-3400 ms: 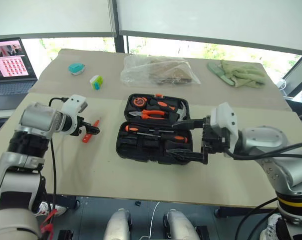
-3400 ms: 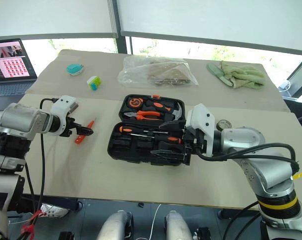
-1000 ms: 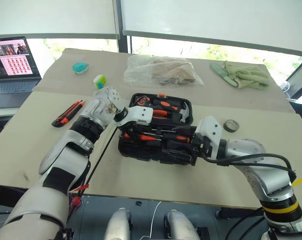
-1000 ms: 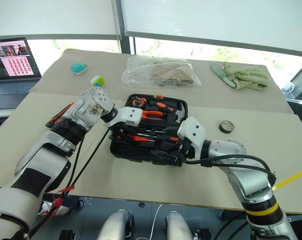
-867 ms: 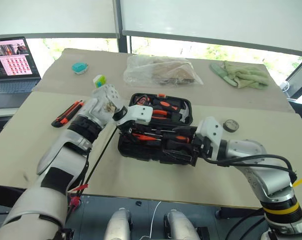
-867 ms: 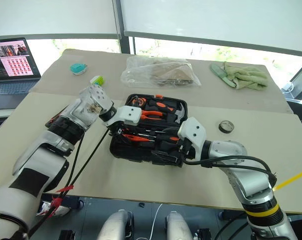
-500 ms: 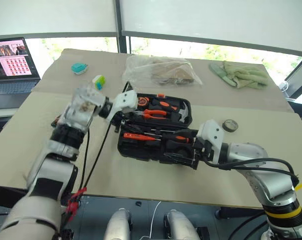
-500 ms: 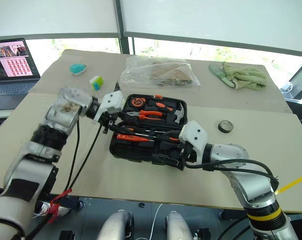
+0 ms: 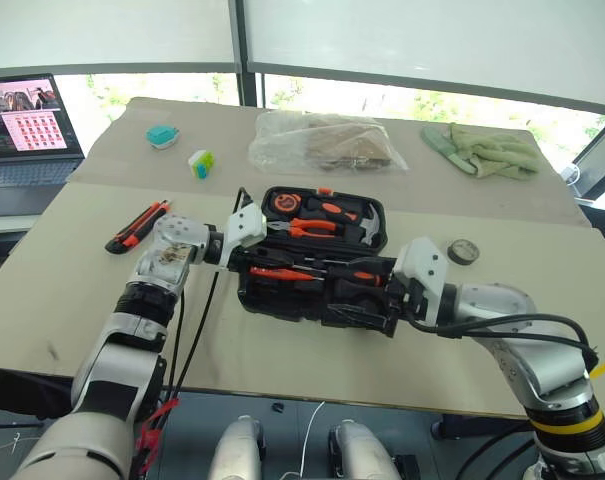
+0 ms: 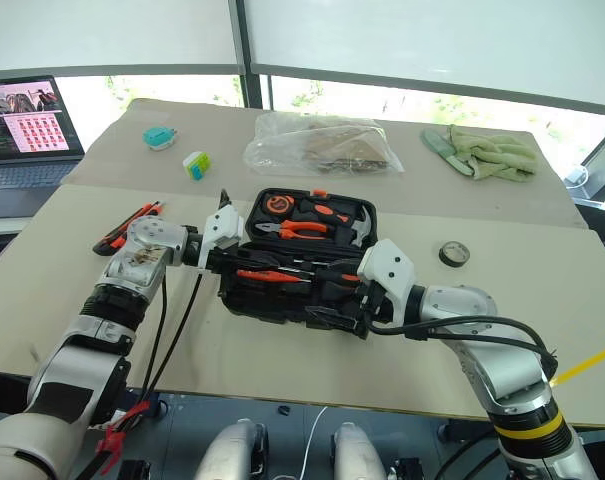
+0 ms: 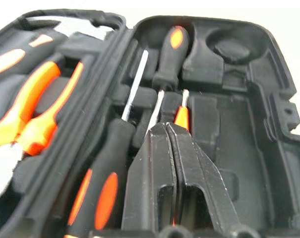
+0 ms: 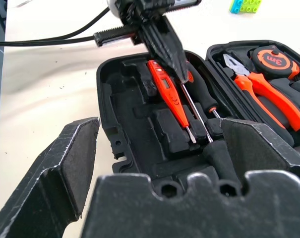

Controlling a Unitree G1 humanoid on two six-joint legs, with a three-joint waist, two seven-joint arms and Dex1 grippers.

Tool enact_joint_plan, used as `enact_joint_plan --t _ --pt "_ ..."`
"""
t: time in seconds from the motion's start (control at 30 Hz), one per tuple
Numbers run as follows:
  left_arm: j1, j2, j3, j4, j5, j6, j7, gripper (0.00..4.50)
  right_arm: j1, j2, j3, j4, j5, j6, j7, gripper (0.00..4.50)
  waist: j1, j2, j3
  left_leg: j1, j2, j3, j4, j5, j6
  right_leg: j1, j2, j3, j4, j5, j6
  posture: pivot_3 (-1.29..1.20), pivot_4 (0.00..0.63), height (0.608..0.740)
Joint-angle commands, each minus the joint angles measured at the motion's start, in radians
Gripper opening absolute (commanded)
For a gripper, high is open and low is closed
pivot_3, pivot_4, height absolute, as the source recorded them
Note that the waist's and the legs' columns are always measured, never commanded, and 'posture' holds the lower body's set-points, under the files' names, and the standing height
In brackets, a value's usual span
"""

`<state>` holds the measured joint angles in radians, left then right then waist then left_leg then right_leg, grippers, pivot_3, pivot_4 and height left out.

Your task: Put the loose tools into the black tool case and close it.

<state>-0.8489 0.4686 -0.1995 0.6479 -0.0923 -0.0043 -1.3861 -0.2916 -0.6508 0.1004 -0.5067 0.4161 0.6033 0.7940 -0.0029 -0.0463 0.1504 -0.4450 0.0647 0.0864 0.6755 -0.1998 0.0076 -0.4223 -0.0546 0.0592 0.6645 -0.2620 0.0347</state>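
The right gripper (image 9: 374, 301) sits at the near right corner of the black tool case (image 9: 312, 300), its two fingers spread wide, one above the case's near half and one at its front edge, closed on nothing; the case lies open on the worktop (image 9: 282, 360), its two halves hinged across the middle; in the near half lie the slim all-orange screwdriver (image 12: 170, 96) and two black-and-orange-handled screwdrivers (image 9: 357, 266) side by side in their slots, with empty moulded slots nearer the front edge; the left gripper (image 12: 162, 42) reaches in from the case's left end, its fingers pressed together with no gap, their tips over the handle end of the orange screwdriver, though whether they touch it cannot be told; the far half holds orange-handled pliers (image 9: 307, 228), a round orange tape measure (image 9: 280, 204) and a hammer (image 9: 367, 228); to the left of the case, well apart from it, the orange-and-black utility knife (image 9: 136, 225) lies loose on the worktop; to the right, just beyond the right arm, lies the small dark grey tape roll (image 9: 463, 251); farther back are a green-white gadget (image 9: 199, 163), a teal gadget (image 9: 161, 135), a clear plastic bag (image 9: 322, 143) and a pale green cloth (image 9: 482, 150); a laptop (image 9: 22, 125) stands at the far left
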Motion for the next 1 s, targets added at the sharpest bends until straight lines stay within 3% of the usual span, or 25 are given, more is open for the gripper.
enact_joint_plan --t 0.03,0.3,0.77,0.9,0.97,1.0 --pt "0.01 -0.002 -0.019 0.013 0.026 -0.054 0.002 0.09 -0.012 0.004 -0.017 -0.012 0.013 0.006 -0.008 4.5 0.0 0.0 0.0 0.0 0.0 0.0 0.0 0.0 0.0 0.0 0.0 0.0 0.0 0.0 0.0 0.0 0.15 0.74" --pt "-0.001 -0.013 -0.051 0.103 0.091 -0.134 0.036 0.09 -0.024 0.011 -0.019 0.0 0.016 0.008 -0.009 4.5 0.002 0.0 0.0 0.0 0.0 0.0 0.0 0.0 0.0 0.001 0.0 0.0 0.0 0.0 0.0 0.0 0.15 0.74" --pt "0.041 -0.004 -0.048 0.147 0.098 -0.121 0.045 0.09 -0.035 0.017 -0.014 0.005 0.017 0.007 -0.001 4.5 0.001 0.001 -0.002 0.003 0.0 0.0 0.001 0.0 0.0 0.003 0.0 0.0 0.0 0.0 0.0 0.0 0.15 0.74" --pt "0.048 0.032 -0.002 0.071 0.062 -0.075 0.052 0.09 -0.05 0.017 -0.01 0.013 0.019 0.003 0.011 4.5 -0.003 0.002 -0.002 0.004 0.0 0.0 0.001 0.0 0.0 0.003 0.0 0.0 0.0 0.0 0.0 0.0 0.15 0.74" --pt "0.061 0.079 0.067 -0.076 -0.016 0.047 0.049 0.09 -0.06 0.015 -0.012 0.018 0.022 -0.001 0.021 4.5 -0.012 0.002 -0.002 0.004 0.001 0.0 0.001 0.0 0.0 0.003 0.0 0.0 0.001 0.0 0.0 0.0 0.15 0.74" --pt "0.074 0.114 0.114 -0.178 -0.071 0.147 0.053 0.31 -0.066 0.016 -0.015 0.021 0.025 -0.003 0.026 4.5 -0.016 0.002 -0.002 0.003 0.001 0.0 0.0 0.0 0.0 0.002 0.001 0.001 0.001 0.001 0.0 0.0 0.15 0.74"
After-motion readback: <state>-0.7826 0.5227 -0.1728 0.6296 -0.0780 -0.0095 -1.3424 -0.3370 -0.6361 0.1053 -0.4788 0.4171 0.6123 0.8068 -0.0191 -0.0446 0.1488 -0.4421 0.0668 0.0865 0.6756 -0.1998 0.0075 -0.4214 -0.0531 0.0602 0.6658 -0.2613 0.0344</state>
